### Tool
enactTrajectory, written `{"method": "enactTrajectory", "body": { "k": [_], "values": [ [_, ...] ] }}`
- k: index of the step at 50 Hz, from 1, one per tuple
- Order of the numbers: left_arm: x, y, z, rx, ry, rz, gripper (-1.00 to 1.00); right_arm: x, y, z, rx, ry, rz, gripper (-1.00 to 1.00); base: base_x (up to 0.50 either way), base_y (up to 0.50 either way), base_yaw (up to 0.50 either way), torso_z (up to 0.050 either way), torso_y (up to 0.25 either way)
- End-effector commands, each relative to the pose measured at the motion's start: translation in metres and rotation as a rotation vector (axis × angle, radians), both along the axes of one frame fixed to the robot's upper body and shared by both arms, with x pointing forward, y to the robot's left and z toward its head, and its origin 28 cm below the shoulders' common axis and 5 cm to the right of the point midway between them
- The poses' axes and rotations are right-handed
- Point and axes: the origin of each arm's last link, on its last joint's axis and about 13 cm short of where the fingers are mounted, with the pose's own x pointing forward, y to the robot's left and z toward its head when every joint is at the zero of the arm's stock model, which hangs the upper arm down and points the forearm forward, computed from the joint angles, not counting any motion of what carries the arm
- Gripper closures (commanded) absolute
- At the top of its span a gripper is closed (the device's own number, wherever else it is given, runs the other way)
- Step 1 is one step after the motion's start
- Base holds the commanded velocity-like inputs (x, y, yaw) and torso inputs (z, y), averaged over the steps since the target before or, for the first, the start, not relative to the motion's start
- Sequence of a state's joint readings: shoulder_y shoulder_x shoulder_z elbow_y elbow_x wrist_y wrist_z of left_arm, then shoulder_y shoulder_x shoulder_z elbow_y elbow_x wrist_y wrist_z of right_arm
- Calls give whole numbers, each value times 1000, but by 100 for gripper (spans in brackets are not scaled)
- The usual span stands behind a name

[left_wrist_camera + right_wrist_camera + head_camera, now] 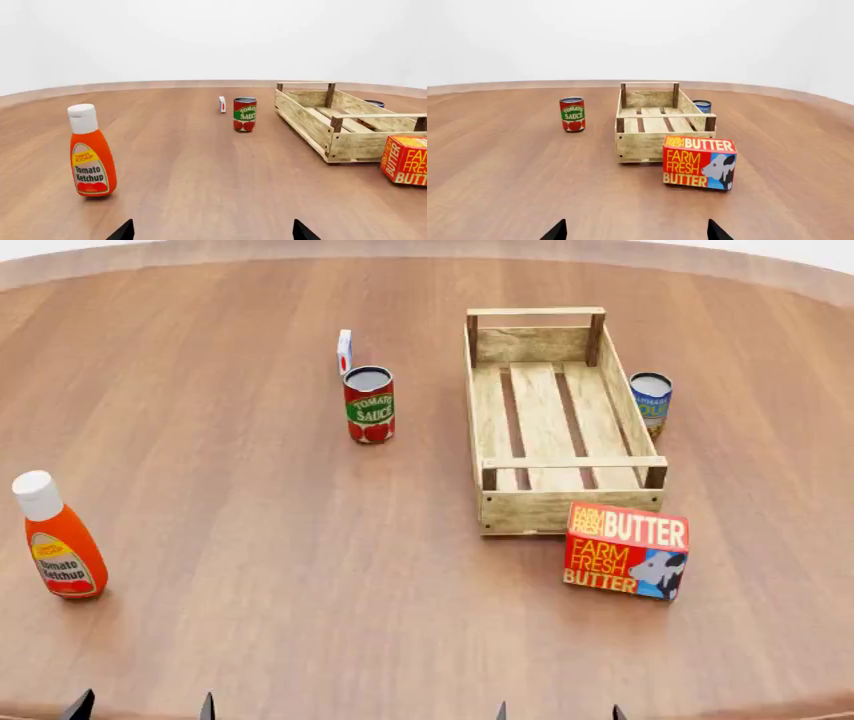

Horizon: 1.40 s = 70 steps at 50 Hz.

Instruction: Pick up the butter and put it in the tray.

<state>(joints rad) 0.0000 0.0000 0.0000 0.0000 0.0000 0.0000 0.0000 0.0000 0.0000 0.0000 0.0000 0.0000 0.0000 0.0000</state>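
Observation:
The butter [626, 551] is a red-orange box with a cow picture, standing on the wooden table just in front of the tray's near right corner; it also shows in the right wrist view as the butter [699, 162] and at the edge of the left wrist view as the butter [405, 160]. The tray [497, 435] is a pale wood slatted crate, with nothing in it. My left gripper [142, 706] and right gripper [558, 710] sit at the near table edge, both open and holding nothing. The right gripper [635, 231] faces the butter from well short of it.
A tomato ketchup bottle [58, 539] stands at the near left. A tomato sauce can [370, 405] and a small white carton [344, 350] stand left of the tray. A blue can [650, 403] stands behind the tray's right wall. The round table's far rim [427, 250] curves behind.

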Motion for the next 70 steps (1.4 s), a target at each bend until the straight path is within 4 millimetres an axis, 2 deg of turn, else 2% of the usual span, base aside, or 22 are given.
{"method": "enactTrajectory", "body": {
  "k": [1,3,4,6,13,15,19,21,24,27,32,39,43,52,70],
  "values": [
    [-1,0,4,12,-31,-5,-100,0,1,2,-2,17,-13,-100,0,0,0,0,0],
    [0,-2,1,-19,13,-36,-100,0,3,4,-7,22,0,-100,0,0,0,0,0],
    [-2,-4,1,48,-3,-43,-100,1,3,3,-6,30,5,-100,0,0,0,0,0],
    [-1,-5,0,39,-1,-44,-100,1,3,4,-3,34,2,-100,0,0,0,0,0],
    [-2,-5,7,15,-32,-55,-100,4,1,11,-33,16,-64,-100,0,0,0,0,0],
    [-3,-6,16,21,-61,-60,-100,4,1,20,-21,-19,-77,-100,0,0,0,0,0],
    [-9,-9,50,19,-148,-83,-100,1,4,47,-56,-87,-70,-100,0,0,0,0,0],
    [-11,-8,57,34,-174,-80,-100,1,4,51,-59,-106,-67,-100,0,0,0,0,0],
    [-19,-7,83,7,-245,-75,-100,-6,5,76,-65,-171,-47,-100,0,0,0,0,0],
    [-26,-5,102,-4,-300,-65,-100,-10,7,92,-76,-215,-38,-100,0,0,0,0,0],
    [-39,-4,129,-5,-373,-61,-100,-17,9,113,-88,-275,-26,-100,0,0,0,0,0],
    [-51,-2,150,-15,-429,-56,-100,-24,9,128,-107,-322,-38,-100,0,0,0,0,0],
    [-56,-1,157,-19,-446,-56,-100,-24,8,132,-137,-317,-60,-100,0,0,0,0,0],
    [-57,-1,159,-42,-443,-68,-100,-25,9,134,-118,-340,-49,-100,29,0,0,0,0],
    [-57,-2,158,-25,-442,-64,-100,-24,8,133,-117,-344,-36,-100,487,0,0,0,0]
  ]
}}
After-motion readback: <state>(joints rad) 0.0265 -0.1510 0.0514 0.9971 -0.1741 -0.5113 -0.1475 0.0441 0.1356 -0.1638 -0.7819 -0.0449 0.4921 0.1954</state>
